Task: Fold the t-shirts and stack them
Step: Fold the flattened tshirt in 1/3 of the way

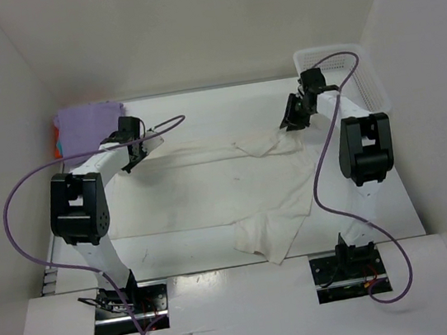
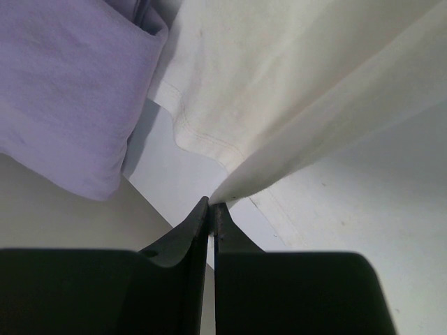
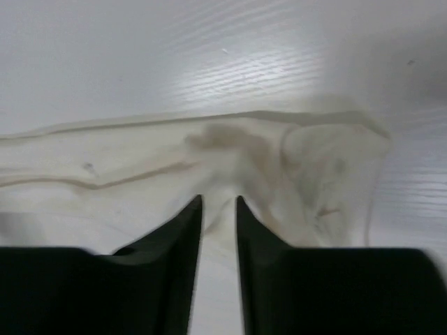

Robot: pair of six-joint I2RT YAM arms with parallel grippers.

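Off-white t-shirt lies spread and wrinkled across the middle of the counter. From your top camera, one sleeve trails toward the near edge and the other is crumpled at the far right.

Your left end effector sits at the shirt's far left corner. On your left wrist view its fingers are pressed together, pinching the edge of the pale cloth, which lifts away from the tips in a taut fold.

Just beside that corner, at the far left of the counter, you see a folded lavender t-shirt. It lies on top of an orange t-shirt, of which only a sliver shows at the left edge.

Your right end effector is at the shirt's far right side, over the crumpled sleeve. On your right wrist view its fingers stand slightly spread, with bunched cloth showing in the narrow gap between them and the tips just above the fabric.

A white mesh basket stands in the far right corner, just behind your right arm.
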